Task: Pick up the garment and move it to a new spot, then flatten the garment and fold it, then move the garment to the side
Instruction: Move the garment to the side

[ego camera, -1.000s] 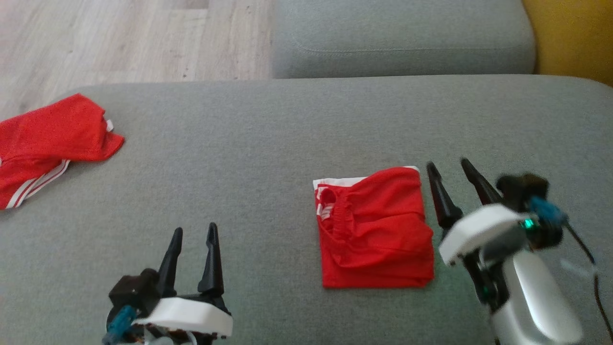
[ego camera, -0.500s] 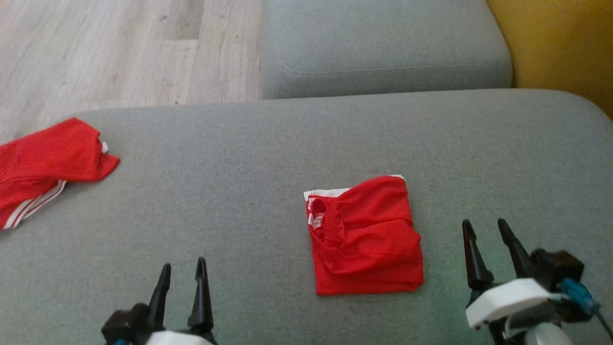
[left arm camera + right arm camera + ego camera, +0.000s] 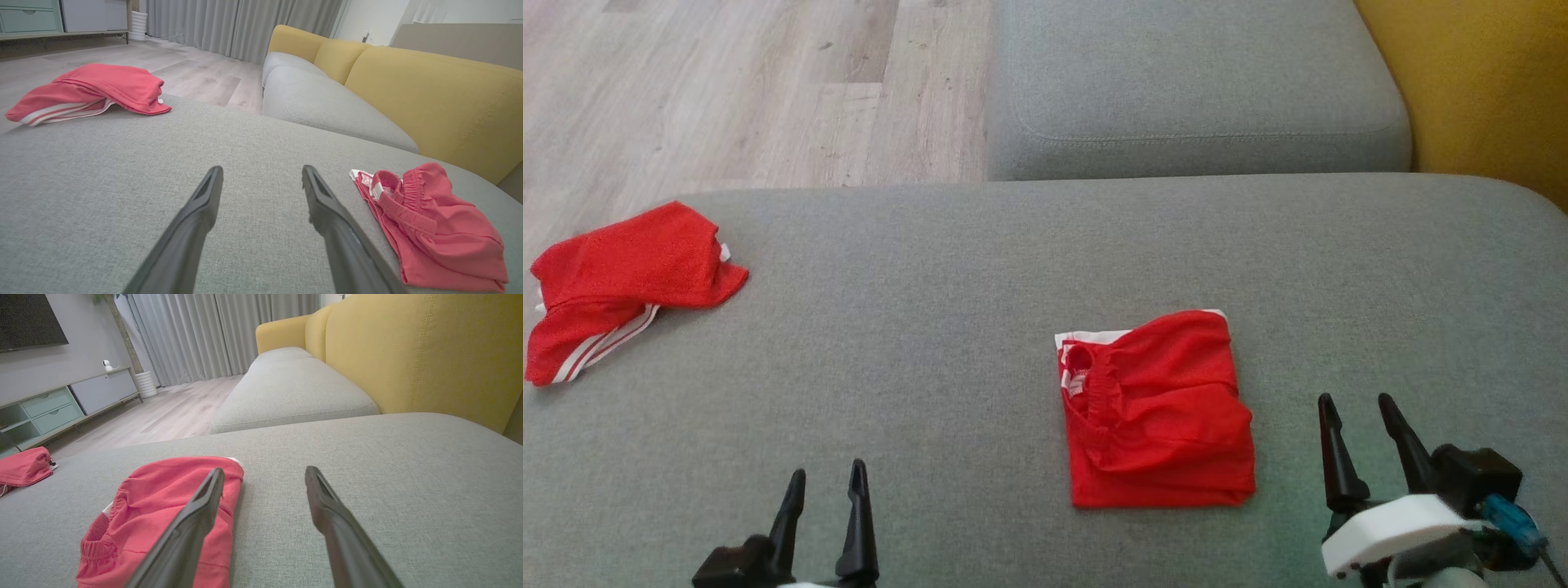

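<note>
Head view: the folded red shorts [image 3: 1156, 412] lie flat on the grey sofa seat [image 3: 931, 269]. The left gripper [image 3: 827, 470] stands well left of the shorts and the right gripper [image 3: 1355, 400] just right of them. Both point fingers-up, jaws wide, gripping nothing. A second red garment [image 3: 621, 286] lies far left of the shorts.

Left wrist view: the spread fingers aim beside the shorts.

Right wrist view: the fingers stand wide apart – one crosses in front of the shorts.

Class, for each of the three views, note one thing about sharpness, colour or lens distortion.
Head view: soft, folded garment saturated red. Left wrist view: sharper, garment looks pinkish, grey cushion looks bowed. Right wrist view: same pink cast, right pincer looms large near the lens.
</note>
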You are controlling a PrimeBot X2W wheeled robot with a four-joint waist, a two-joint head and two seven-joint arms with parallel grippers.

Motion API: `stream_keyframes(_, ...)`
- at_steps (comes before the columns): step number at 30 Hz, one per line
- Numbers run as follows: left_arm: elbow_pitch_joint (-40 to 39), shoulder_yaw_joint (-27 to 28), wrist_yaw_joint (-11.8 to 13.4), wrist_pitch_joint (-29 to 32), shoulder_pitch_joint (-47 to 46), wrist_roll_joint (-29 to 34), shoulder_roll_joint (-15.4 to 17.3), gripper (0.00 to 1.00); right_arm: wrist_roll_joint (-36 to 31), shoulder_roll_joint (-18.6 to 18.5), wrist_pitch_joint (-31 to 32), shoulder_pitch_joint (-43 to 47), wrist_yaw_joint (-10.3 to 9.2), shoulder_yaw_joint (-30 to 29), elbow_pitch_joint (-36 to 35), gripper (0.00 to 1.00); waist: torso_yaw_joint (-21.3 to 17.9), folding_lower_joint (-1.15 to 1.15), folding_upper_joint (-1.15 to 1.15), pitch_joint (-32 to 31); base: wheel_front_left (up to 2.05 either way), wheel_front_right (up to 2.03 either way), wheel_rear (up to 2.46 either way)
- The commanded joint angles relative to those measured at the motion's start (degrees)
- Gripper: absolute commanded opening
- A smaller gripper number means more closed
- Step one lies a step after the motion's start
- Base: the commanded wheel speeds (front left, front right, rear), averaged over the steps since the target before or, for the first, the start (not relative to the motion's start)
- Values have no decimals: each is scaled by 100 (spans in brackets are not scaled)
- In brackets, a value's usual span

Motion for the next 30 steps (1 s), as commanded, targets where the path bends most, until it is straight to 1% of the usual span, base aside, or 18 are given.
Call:
stream_keyframes(1, -156, 196, 23, -56, -198, 47, 89, 100, -18, -29, -61, -175, 39, 121, -146, 100, 7, 1, 0, -9, 0, 0, 0)
stream_keyframes(9, -156, 151, 28, -41, -187, 41, 91, 100, -88, -29, -9, -167, 39, 124, -81, 100, 23, 1, 0, -35, 0, 0, 0)
stream_keyframes(13, -144, 119, 19, -32, -207, 42, 88, 100, -343, -29, 196, -339, 39, 40, -99, 100, 59, 1, 0, -14, 0, 0, 0)
stream_keyframes(17, -121, 72, 7, -11, -254, 54, 69, 100, -556, -29, 626, -717, 39, -82, -100, 100, 157, 1, 0, 50, 0, 0, 0)
stream_keyframes(22, -46, -6, -20, 0, -334, 87, 15, 100, -726, -29, 1296, -1254, 39, -196, 73, 100, 416, 1, 0, 217, 0, 0, 0)
stream_keyframes(26, 32, -42, -56, -7, -394, 96, -37, 100, -853, -29, 1811, -1520, 39, -260, 399, 100, 691, 1, 0, 368, 0, 0, 0)
stream_keyframes(30, 77, -62, -60, -16, -424, 114, -81, 100, -817, -29, 2213, -1567, 39, -281, 808, 100, 957, 1, 0, 503, 0, 0, 0)
